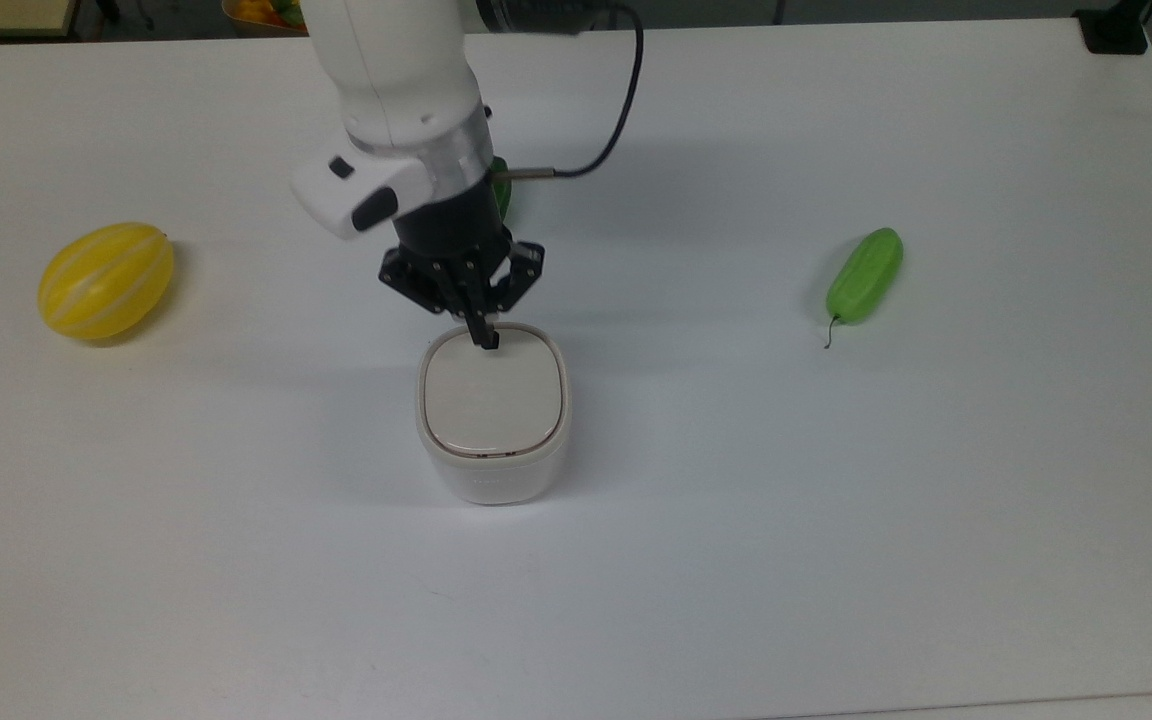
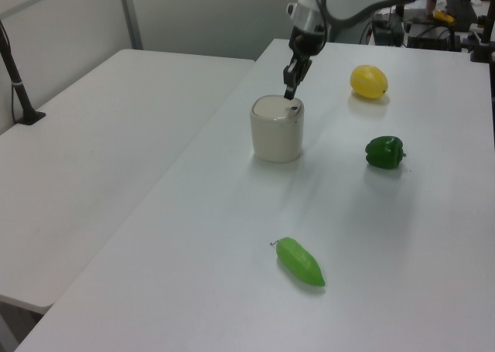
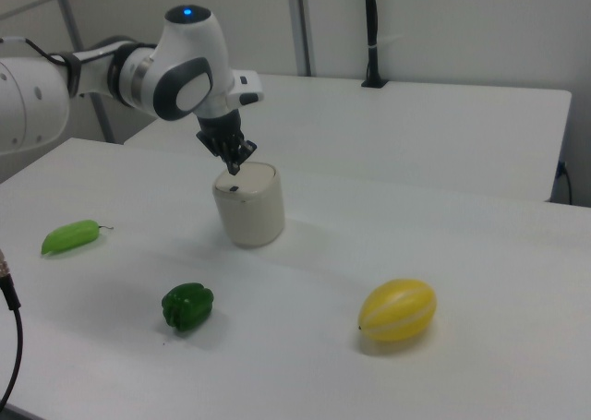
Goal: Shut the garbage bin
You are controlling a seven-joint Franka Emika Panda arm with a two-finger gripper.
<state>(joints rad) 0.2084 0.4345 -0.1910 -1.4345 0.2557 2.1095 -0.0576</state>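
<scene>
The garbage bin (image 1: 492, 420) stands upright near the middle of the white table (image 1: 836, 520), its beige lid (image 1: 493, 394) lying flat and level with the rim. A small dark button (image 2: 293, 109) sits at the lid's edge nearest the arm. The gripper (image 1: 484, 338) points down over that edge, fingers pressed together and holding nothing; in the left view its tip (image 2: 289, 93) hangs just above the lid, apart from it. A yellow melon (image 1: 106, 280) lies well apart toward the top view's left, and a light green pepper (image 1: 865, 275) well apart toward the top view's right. A dark green bell pepper (image 2: 384, 152) rests near the bin in the left view
</scene>
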